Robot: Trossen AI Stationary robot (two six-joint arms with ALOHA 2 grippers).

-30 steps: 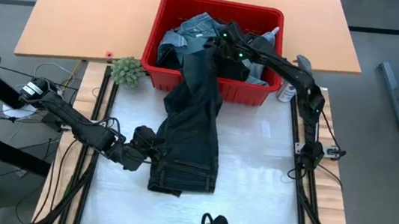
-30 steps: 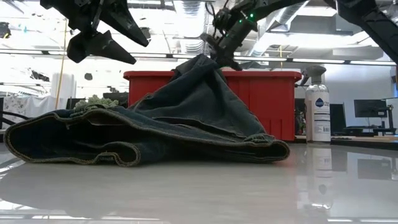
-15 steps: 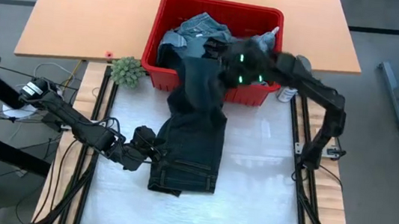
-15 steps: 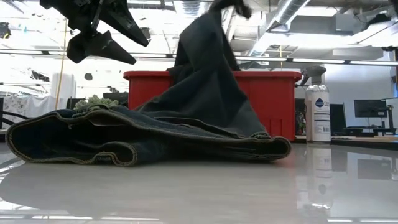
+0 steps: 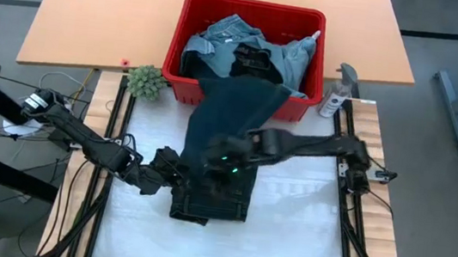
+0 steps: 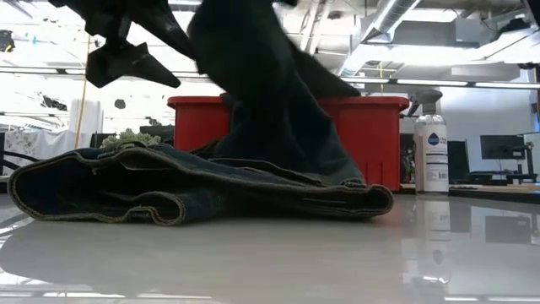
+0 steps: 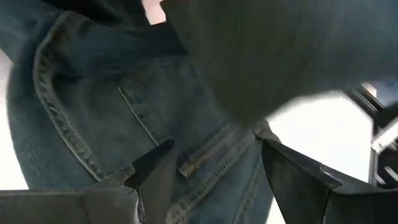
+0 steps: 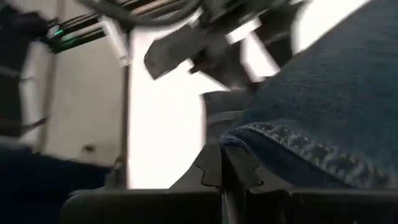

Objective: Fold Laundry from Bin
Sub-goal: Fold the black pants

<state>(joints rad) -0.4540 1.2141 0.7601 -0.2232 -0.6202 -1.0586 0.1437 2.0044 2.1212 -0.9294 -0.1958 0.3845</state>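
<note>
Right jaws pinch the dark jeans (image 5: 223, 123), draped from bin (image 5: 183, 91) onto table; left jaws spread.

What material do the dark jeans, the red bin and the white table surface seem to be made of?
The dark jeans: denim, matte, judging by the woven texture and tan stitched seams in the left wrist view.
The red bin: most likely moulded plastic with a smooth, uniform colour and a rolled rim.
The table surface: a hard, glossy white sheet, since it mirrors the spray bottle; the exact material is unclear.

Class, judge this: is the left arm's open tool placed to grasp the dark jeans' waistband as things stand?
Probably not: the left tool hangs open above the dark jeans, not down at the waistband, though with nothing between them.
</note>
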